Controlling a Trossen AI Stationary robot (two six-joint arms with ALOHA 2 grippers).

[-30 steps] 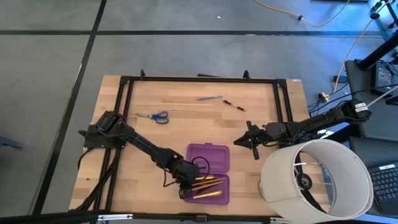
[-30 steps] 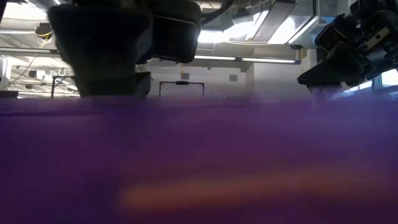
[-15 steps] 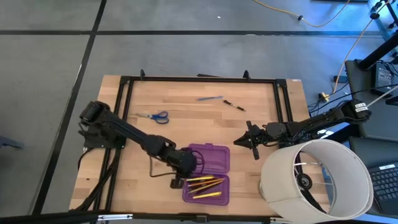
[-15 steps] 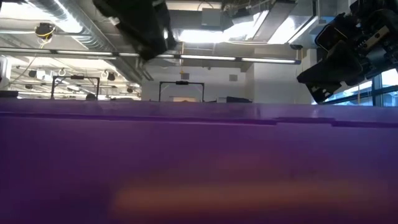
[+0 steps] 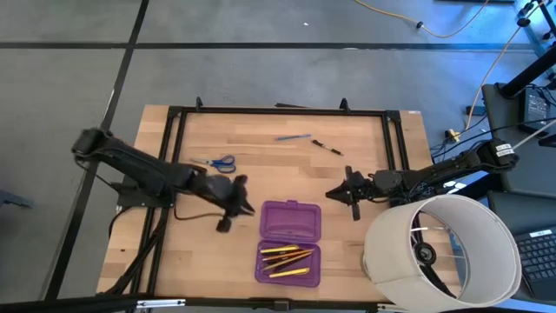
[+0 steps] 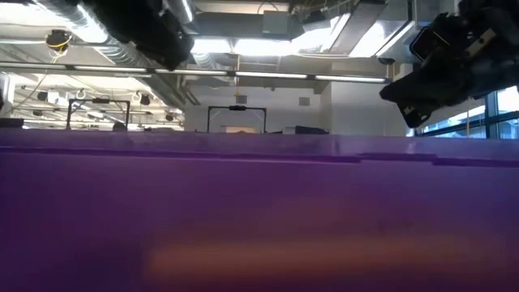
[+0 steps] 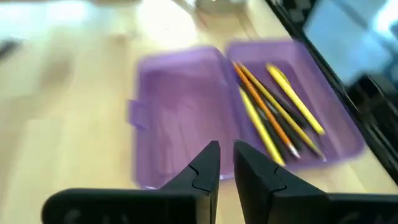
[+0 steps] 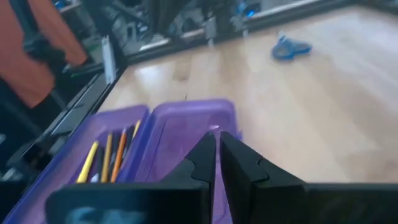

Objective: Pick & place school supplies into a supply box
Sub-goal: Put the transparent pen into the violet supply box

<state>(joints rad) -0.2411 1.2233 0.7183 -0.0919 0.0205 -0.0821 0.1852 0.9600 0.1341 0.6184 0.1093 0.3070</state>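
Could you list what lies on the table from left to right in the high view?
Scissors → left gripper → supply box → blue pen → black pen → right gripper → white cylinder.

Grey floor [image 5: 261,78]; ceiling strip lights [image 6: 276,75] glow.

From table height, the purple supply box [image 6: 259,211] fills most of the picture as a blur, and its contents cannot be made out there beyond a faint orange smear. My left tool [image 6: 146,28] is cut off by that picture's top edge, and my right tool [image 6: 442,69] by its right edge. From above, the pens [image 5: 294,137] near the worktop's far edge are easy to tell apart. The large white cylinder [image 5: 439,248] hides the worktop's near right corner.
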